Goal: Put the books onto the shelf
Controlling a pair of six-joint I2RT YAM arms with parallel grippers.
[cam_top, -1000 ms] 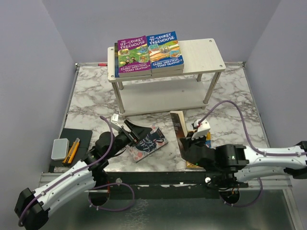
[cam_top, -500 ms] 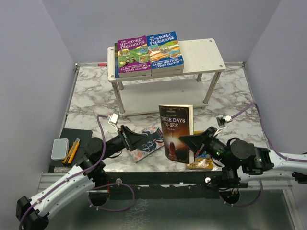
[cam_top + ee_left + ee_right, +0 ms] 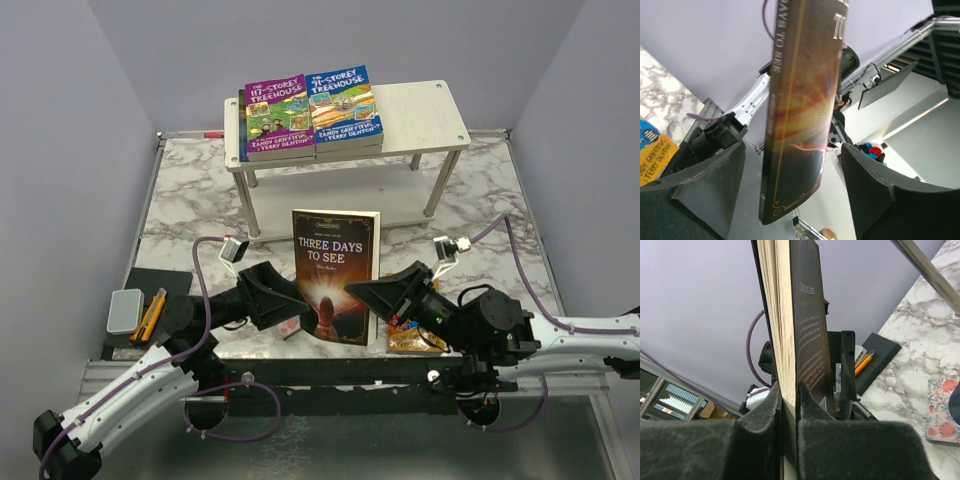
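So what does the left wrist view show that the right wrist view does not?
Only the left wrist: the front cover and spine of the Three Days to See book, the open left gripper clear of it on both sides, an orange book's corner. Only the right wrist: the right gripper shut on that book's page edge, its back cover, the pink floral book, a shelf leg, a yellow cutter. Both: the same book and the marble table.
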